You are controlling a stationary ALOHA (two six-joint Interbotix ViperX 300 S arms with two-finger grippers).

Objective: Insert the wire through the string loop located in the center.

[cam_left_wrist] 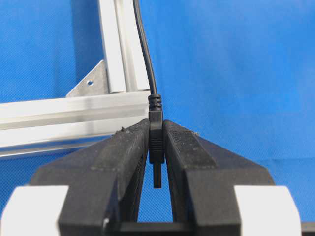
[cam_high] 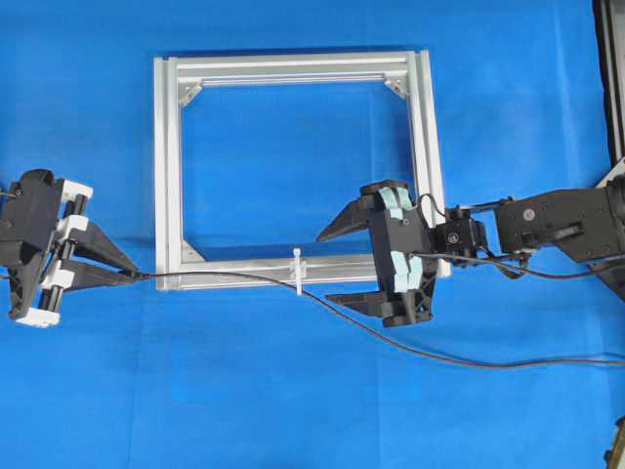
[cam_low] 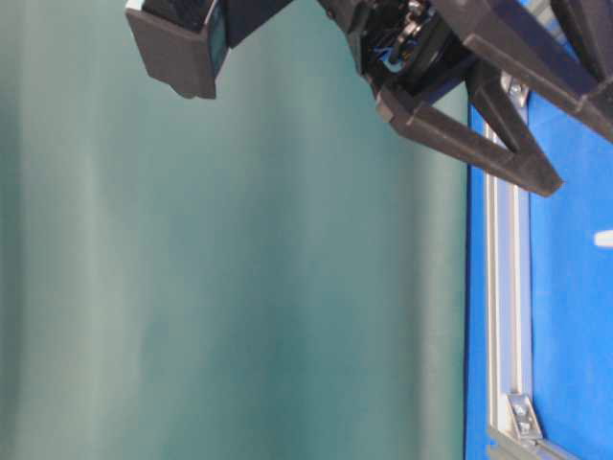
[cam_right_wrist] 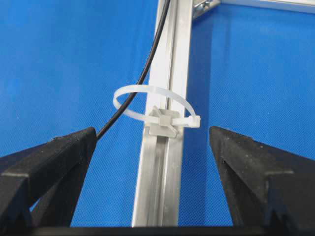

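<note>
The black wire [cam_high: 225, 278] runs from the left across the blue table and off to the right. My left gripper [cam_high: 127, 277] is shut on its plug tip [cam_left_wrist: 156, 142], just outside the frame's near-left corner. The white plastic loop [cam_high: 298, 272] sits mid-way along the near bar of the silver frame [cam_high: 166, 176]. In the right wrist view the wire [cam_right_wrist: 140, 81] passes through the ring of the loop [cam_right_wrist: 152, 105]. My right gripper [cam_high: 327, 268] is open and empty, its fingers either side of the near bar just right of the loop [cam_right_wrist: 152, 132].
The right arm's own black cable [cam_high: 547, 277] trails off to the right. A dark post [cam_high: 610, 78] stands at the far right edge. The table-level view shows a black gripper finger [cam_low: 479, 134] above the frame bar [cam_low: 506, 287].
</note>
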